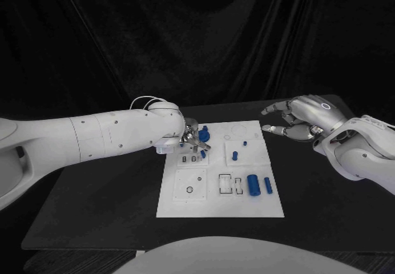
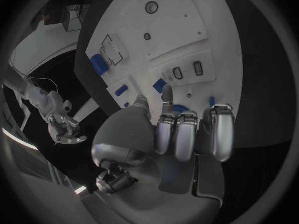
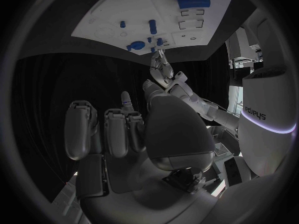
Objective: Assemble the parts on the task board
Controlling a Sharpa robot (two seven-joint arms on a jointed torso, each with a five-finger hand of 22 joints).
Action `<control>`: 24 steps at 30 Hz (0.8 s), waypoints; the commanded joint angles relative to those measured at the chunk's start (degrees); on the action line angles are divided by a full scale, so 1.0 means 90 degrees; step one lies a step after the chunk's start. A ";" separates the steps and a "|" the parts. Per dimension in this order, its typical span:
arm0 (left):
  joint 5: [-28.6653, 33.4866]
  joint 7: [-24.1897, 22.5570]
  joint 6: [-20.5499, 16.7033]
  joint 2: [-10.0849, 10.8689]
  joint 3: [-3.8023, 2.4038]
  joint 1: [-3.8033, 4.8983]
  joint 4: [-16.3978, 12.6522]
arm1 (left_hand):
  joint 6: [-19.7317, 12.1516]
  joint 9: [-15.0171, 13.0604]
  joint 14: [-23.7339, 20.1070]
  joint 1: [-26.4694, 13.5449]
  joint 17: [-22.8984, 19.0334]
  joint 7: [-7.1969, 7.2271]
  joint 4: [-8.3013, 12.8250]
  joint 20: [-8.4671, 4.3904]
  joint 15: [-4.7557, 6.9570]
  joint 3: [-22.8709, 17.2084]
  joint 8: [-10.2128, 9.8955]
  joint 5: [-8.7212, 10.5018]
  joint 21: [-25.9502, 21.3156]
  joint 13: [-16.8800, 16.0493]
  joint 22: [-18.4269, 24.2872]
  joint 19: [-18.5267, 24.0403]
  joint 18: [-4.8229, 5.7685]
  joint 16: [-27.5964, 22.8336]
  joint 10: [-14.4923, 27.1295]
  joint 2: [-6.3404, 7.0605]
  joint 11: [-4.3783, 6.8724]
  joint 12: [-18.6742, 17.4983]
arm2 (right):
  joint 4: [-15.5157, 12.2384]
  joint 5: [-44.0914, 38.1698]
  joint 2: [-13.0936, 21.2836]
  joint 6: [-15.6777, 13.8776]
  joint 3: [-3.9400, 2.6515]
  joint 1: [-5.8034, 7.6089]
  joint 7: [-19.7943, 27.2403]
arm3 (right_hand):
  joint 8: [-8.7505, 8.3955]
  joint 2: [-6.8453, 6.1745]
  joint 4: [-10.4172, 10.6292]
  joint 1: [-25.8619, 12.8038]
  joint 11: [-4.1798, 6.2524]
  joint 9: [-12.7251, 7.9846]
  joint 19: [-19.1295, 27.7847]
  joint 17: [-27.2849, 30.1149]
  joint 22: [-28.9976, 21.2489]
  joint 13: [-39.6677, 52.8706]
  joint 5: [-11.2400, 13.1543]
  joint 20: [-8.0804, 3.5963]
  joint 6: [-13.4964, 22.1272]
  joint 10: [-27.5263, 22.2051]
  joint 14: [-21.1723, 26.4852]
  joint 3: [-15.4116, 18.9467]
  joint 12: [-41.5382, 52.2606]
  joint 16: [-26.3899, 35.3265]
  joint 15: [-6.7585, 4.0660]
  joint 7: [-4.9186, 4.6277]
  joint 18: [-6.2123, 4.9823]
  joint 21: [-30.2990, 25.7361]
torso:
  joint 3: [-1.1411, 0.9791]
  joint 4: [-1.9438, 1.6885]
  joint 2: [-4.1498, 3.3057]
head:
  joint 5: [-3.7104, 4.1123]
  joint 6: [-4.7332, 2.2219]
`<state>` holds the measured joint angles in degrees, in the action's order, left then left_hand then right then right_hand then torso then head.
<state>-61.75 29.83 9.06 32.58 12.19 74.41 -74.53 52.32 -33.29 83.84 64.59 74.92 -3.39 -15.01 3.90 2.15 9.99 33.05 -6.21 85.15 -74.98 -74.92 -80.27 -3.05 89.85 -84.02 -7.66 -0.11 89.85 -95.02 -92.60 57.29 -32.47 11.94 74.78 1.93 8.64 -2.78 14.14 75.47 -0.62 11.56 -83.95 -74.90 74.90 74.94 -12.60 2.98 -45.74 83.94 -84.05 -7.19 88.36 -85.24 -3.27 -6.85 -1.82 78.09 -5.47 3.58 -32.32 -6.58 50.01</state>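
Black table (image 1: 99, 217): left hand (image 1: 191, 138) fingertips above task board (image 1: 221, 208) and blue parts (image 1: 253, 185), grasp unclear; right hand (image 1: 300, 119) off-board, empty, loosely curled.

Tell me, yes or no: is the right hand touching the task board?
No: in the head view the right hand hangs with curled fingers over the black table beyond the far right corner of the task board, apart from it.
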 commanded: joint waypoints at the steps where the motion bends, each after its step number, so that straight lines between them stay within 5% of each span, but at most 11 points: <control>1: -0.0018 -0.0198 0.0081 -0.0047 -0.0006 -0.0040 0.0058 | 0.0066 -0.0012 0.0684 0.0062 0.1676 0.0012 0.0010 0.0006 0.0040 -0.0040 -0.0053 -0.0049 -0.0033 -0.1669 -0.0583 0.0044 0.0021 0.0017 -0.0664 -0.0026 0.0039 0.0016 | 0.0008 -0.0039 -0.0007 0.0016 -0.0006 -0.0020 -0.0061 | -0.0022 0.0055 -0.0034 0.0023 -0.0039 -0.0011 -0.0089 -0.0650 0.1257 0.1182 -0.0038 0.0041 -0.0038 0.0371 -0.0459 -0.0001 -0.0027 0.0034 0.0038 0.0008 -0.0114 -0.0022 | -0.0002 0.0002 0.0005 | 0.0019 -0.0001; 24: -0.0018 -0.0258 0.0256 -0.0197 -0.0006 -0.0143 0.0270 | 0.0142 -0.0087 0.0684 0.0167 0.1676 0.0020 0.0105 0.0003 0.0045 -0.0160 -0.0243 -0.0179 -0.0096 -0.1669 -0.0517 0.0114 0.0001 0.0017 -0.0664 -0.0058 0.0045 0.0016 | 0.0050 -0.0039 -0.0015 0.0039 -0.0006 -0.0057 -0.0055 | -0.0031 0.0062 -0.0048 0.0027 -0.0042 -0.0025 -0.0074 -0.0606 0.1246 0.1075 -0.0059 0.0042 -0.0046 0.0306 -0.0450 -0.0004 -0.0076 0.0058 0.0040 0.0006 -0.0122 -0.0058 | -0.0007 0.0005 0.0012 | 0.0059 -0.0001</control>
<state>-61.78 28.63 10.15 30.98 12.18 73.25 -72.17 53.34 -34.02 83.84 65.68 74.91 -3.17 -13.91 4.09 2.14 8.90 31.06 -7.63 84.49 -74.98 -74.91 -79.67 -3.05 89.85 -84.02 -8.23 -0.12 89.85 -94.60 -92.61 57.18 -32.27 11.94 74.39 1.96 8.64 -2.55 14.14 75.71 -0.62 11.43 -83.95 -74.90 74.94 74.93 -12.84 2.98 -45.74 83.94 -84.05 -7.19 87.86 -84.97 -3.27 -6.85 -1.82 77.81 -5.52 3.62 -32.21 -6.08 50.02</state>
